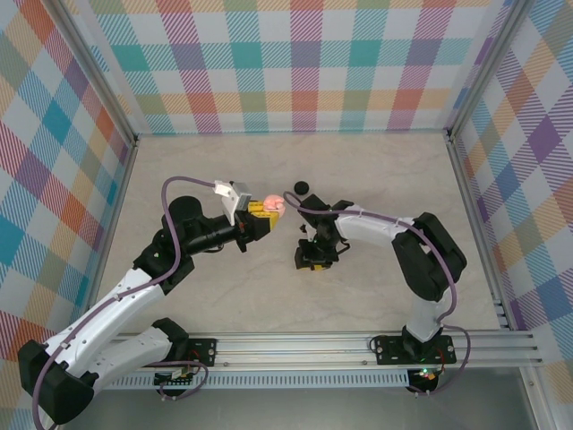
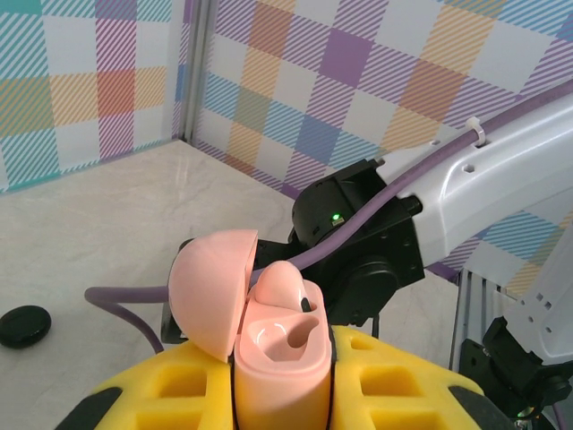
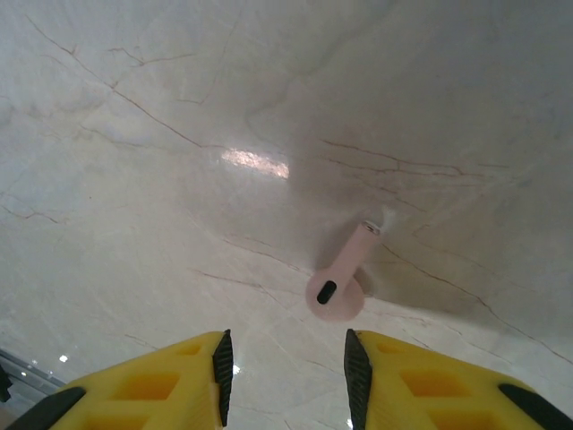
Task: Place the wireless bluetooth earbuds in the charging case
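One: Two grippers to log. Left one first?

Two: OK, the left gripper (image 2: 282, 387) is clamped tight on the pale pink plastic charging case (image 2: 277, 363), with yellow fingers (image 2: 170, 390) on both sides of its body. The case is held up off the table. Its domed lid (image 2: 210, 291) is hinged open, to the left in the wrist view.

One: Anything inside?

Two: One seated pale pink earbud (image 2: 282, 279) in the far socket, with a small dark spot on its side. The near socket (image 2: 286, 336) is a bare moulded hollow.

One: Right side?

Two: The right gripper (image 3: 286, 363) points down at the pale marble-patterned tabletop (image 3: 134, 134). Its jaws are apart at a middling gap with nothing between them.

One: Where's the other bud?

Two: The loose pale pink earbud (image 3: 337, 288) lies flat on the tabletop just beyond that gap, nearer the right-hand finger. It isn't touching either black pad (image 3: 222, 363). The round head with a dark oval opening faces the camera, and the stem runs up and to the right, away from the fingers.

One: Overhead layout?

Two: Both grippers are near each other at mid-table. The case is raised just left of the right arm (image 1: 376, 228). A round black puck (image 1: 299, 187) sits on the table just behind them, apart from both. Checked walls (image 1: 295, 63) surround the table.

One: Black buds?

Two: Can't tell.
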### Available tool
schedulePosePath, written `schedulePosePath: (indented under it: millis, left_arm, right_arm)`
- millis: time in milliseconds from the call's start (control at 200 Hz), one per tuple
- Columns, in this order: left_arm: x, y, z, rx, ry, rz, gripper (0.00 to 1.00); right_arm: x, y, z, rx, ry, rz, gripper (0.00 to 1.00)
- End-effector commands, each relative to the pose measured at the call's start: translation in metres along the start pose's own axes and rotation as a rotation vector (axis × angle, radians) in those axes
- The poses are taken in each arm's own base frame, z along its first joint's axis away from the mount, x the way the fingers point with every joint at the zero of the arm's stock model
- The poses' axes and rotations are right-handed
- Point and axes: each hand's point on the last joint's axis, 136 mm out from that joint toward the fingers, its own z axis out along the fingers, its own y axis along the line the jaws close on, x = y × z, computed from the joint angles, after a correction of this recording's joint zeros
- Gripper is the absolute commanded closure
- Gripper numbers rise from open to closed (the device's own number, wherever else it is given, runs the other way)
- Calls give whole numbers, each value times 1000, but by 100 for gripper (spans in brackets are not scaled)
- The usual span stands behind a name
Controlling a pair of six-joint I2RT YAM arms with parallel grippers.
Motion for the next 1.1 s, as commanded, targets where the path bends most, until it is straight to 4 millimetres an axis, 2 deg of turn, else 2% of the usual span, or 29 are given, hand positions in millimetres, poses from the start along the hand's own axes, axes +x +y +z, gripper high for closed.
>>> schedulePosePath:
  millis: [0,215,385,495,680,950,1095]
  left_arm:
    - [-8,-4,-4,1,-20,22,92]
    - [-7,-4,-4,0,-20,22,92]
    - [-7,-4,-3,1,-20,20,92]
    - [-7,-4,-4,1,-19,20,91]
    - [-7,-4,-3,0,-19,22,92]
    - [-4,-3,-4,-4,-14,20,91]
    - [-4,-2,-3,-8,-19,16,92]
  right_arm:
    - [-6,-2,3,41,-6,36,59]
    - [-11,-9,10,111,-1,56,61]
    - [-16,-18,14,176,-7,91,71]
    - [-20,-30,9,248,-37,120,78]
    - [-34,-41,-1,314,-87,142,83]
    - [-68,-54,-11,335,-118,129,86]
    - [-75,-52,-13,317,-109,109,82]
